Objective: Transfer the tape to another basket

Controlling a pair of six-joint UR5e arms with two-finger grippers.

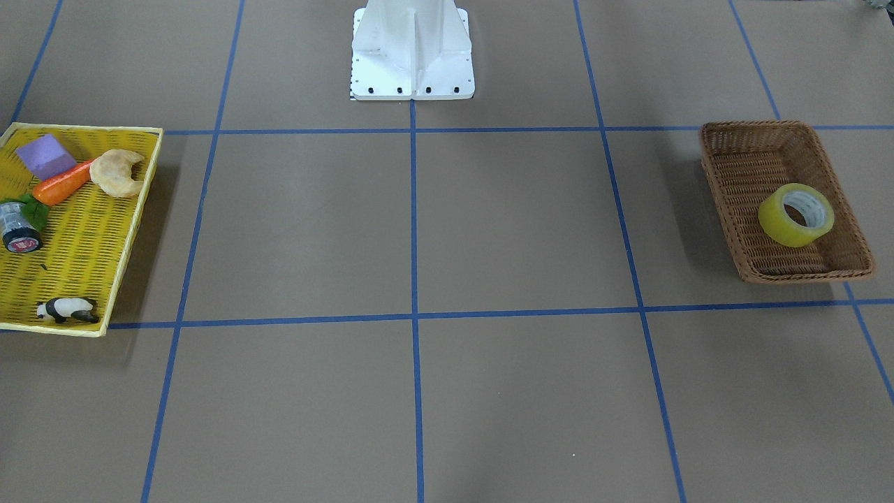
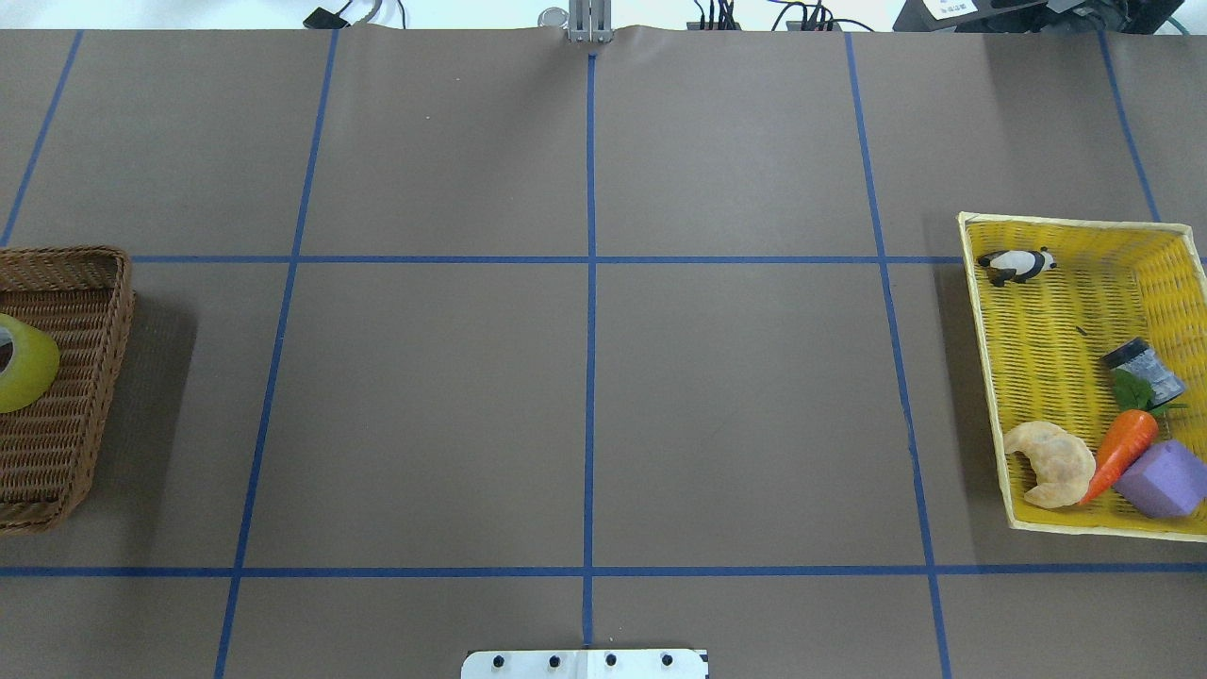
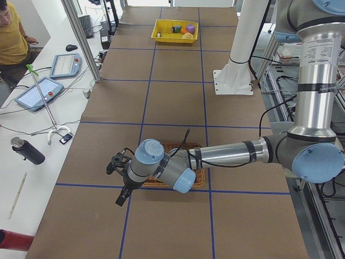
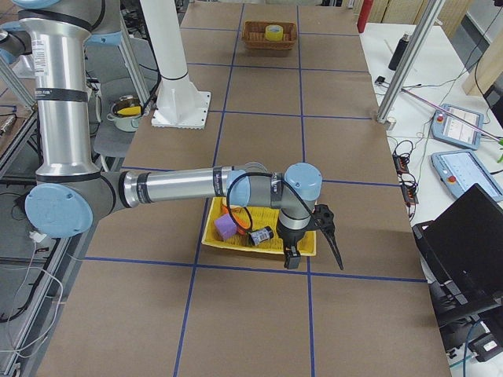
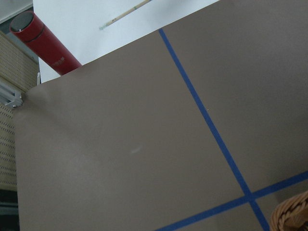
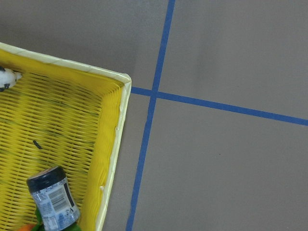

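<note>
Table (image 1: 517,223), brown with blue lines (image 1: 413,209), bears basket (image 1: 751,168) holding tape (image 1: 779,223).

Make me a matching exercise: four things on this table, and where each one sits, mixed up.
1 tape
2 panda figure
3 can
4 block

A corner of the yellow tray nearest the robot
B alone in the brown wicker basket
C on its side by the green leaves
D tray's end farthest from the robot

Pairs: 1-B, 2-D, 3-C, 4-A
</note>
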